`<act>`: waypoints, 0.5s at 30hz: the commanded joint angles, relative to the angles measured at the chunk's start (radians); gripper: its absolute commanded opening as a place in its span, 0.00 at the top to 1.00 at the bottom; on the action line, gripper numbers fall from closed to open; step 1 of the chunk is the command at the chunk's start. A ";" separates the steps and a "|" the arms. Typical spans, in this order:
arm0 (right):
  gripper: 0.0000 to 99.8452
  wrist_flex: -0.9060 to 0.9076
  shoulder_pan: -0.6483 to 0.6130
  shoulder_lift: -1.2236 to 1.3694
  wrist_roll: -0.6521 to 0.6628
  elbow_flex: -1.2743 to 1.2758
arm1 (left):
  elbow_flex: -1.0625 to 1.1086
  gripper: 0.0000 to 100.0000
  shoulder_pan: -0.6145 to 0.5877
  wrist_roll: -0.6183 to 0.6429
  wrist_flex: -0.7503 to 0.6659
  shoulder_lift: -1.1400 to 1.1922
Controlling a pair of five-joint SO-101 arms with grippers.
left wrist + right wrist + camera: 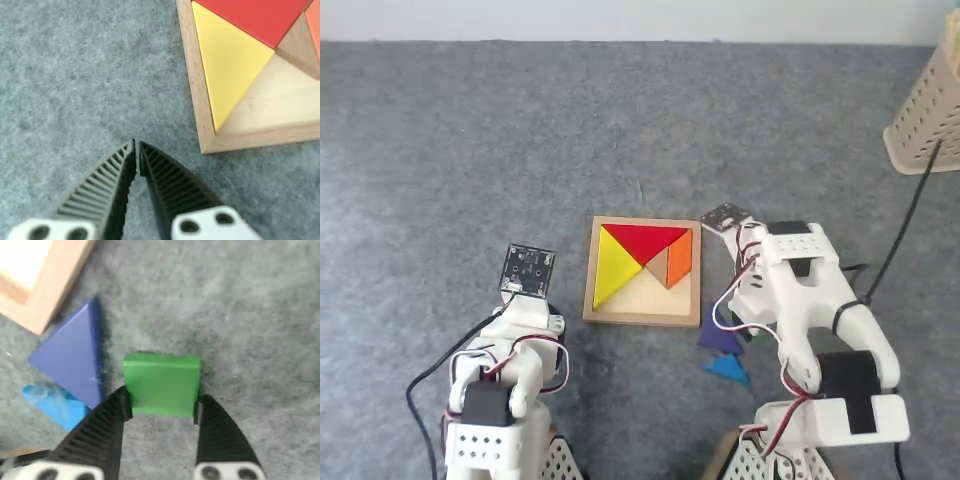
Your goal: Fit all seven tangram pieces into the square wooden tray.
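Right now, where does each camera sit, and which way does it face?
High view: fixed above the table, looking down at both arms and the wooden tray.
Left wrist view: on the left arm, looking down past its shut left gripper at the yellow triangle.
Right wrist view: on the right arm, looking down at the right gripper holding the green square.
Shared: high and left wrist views both show the yellow triangle.

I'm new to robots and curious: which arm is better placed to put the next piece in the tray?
The right. The right gripper is closed on the green square, a finger at each side. The left gripper is shut, empty, over the grey mat beside the tray.
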 commanded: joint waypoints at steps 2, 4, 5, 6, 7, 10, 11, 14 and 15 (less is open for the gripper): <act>0.97 0.102 -0.013 -0.099 -0.097 -0.130 | -0.019 0.99 -0.005 0.006 0.006 -0.021; 0.98 0.154 -0.048 -0.140 -0.121 -0.203 | -0.019 0.99 -0.005 0.006 0.006 -0.021; 0.98 0.185 -0.071 -0.153 -0.132 -0.239 | -0.019 0.99 -0.005 0.006 0.006 -0.021; 0.98 0.209 -0.105 -0.165 -0.138 -0.278 | -0.019 0.99 -0.005 0.006 0.006 -0.021; 0.98 0.226 -0.139 -0.170 -0.152 -0.315 | -0.019 0.99 -0.005 0.006 0.006 -0.021; 0.97 0.246 -0.249 -0.145 -0.210 -0.422 | -0.019 0.99 -0.005 0.006 0.006 -0.021; 0.97 0.243 -0.286 -0.125 -0.226 -0.451 | -0.019 0.99 -0.005 0.006 0.006 -0.021; 0.97 0.249 -0.386 -0.027 -0.264 -0.548 | -0.019 0.99 -0.005 0.006 0.006 -0.021; 0.97 0.254 -0.406 0.008 -0.279 -0.578 | -0.019 0.99 -0.005 0.006 0.006 -0.021</act>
